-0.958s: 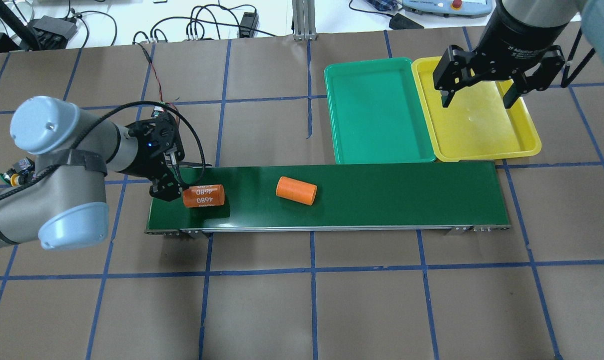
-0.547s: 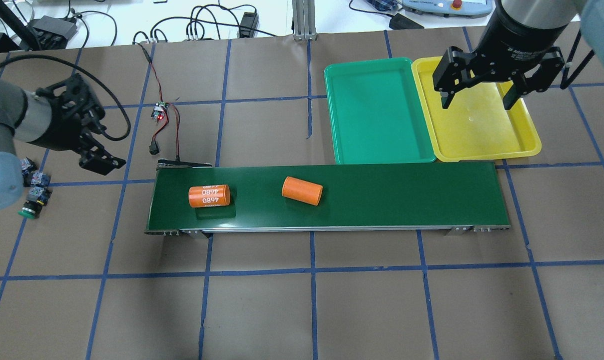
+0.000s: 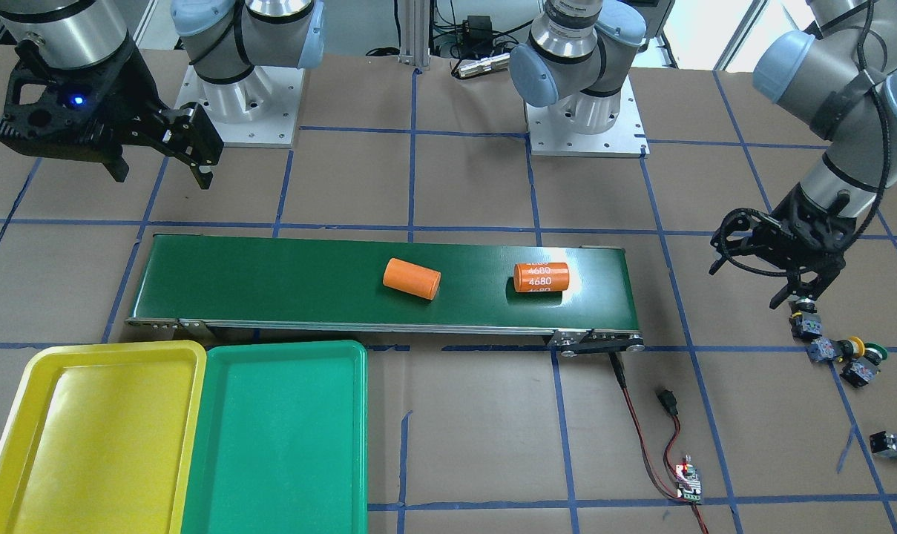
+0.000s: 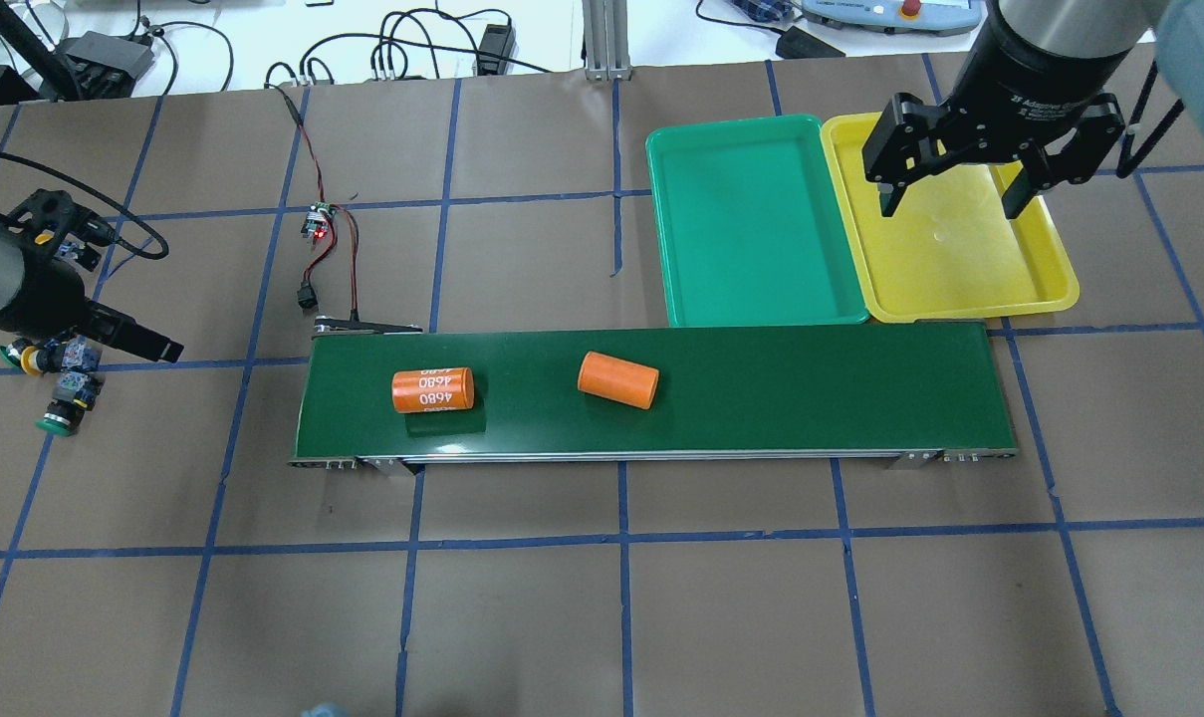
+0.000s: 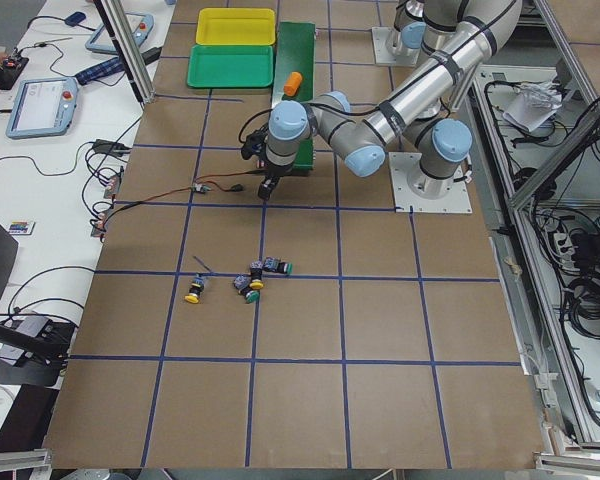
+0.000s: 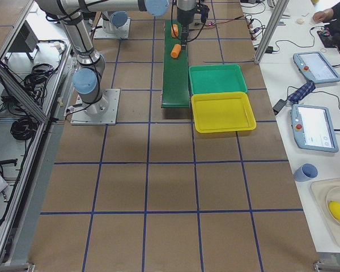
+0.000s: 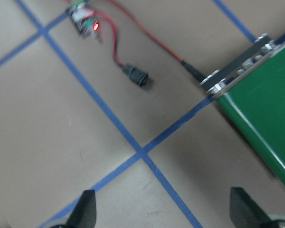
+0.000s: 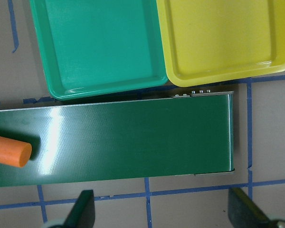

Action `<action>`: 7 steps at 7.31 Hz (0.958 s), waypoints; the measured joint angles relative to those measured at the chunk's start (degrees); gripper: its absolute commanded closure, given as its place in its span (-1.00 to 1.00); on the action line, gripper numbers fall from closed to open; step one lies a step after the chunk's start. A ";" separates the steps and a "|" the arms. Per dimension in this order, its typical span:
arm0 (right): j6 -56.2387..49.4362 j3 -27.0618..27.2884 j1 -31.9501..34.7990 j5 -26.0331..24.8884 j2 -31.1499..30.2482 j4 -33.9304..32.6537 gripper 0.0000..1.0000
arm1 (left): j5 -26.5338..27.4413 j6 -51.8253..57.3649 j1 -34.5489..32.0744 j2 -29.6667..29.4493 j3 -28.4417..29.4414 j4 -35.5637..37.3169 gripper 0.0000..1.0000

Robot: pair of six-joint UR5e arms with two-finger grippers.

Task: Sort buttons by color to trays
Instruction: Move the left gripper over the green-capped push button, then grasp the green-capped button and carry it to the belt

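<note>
Near the buttons [image 3: 825, 348], the left fingers [image 4: 143, 344] hang spread apart.

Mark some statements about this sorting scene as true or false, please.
1. The green tray and the yellow tray are both empty. True.
2. The two orange cylinders lie in the green tray. False: they lie on the conveyor belt.
3. The right gripper is open and holds nothing. True.
4. The left gripper holds a button. False: it is open and empty; the buttons lie on the table.
5. The cylinder marked 4680 is nearer the trays. False: the plain cylinder is nearer.
</note>
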 measured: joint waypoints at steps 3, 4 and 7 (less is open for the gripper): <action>0.00 0.00 0.00 0.00 -0.01 -0.03 -1.00 | 3.42 -10.34 4.12 -7.01 1.55 4.16 -1.00; 0.00 0.00 0.00 0.00 0.01 -0.03 -1.00 | 3.81 -10.99 6.52 -8.85 1.84 5.33 -1.00; 0.00 0.00 0.00 0.00 0.00 -0.05 -1.00 | 4.60 -11.20 9.41 -14.11 2.84 15.07 -1.00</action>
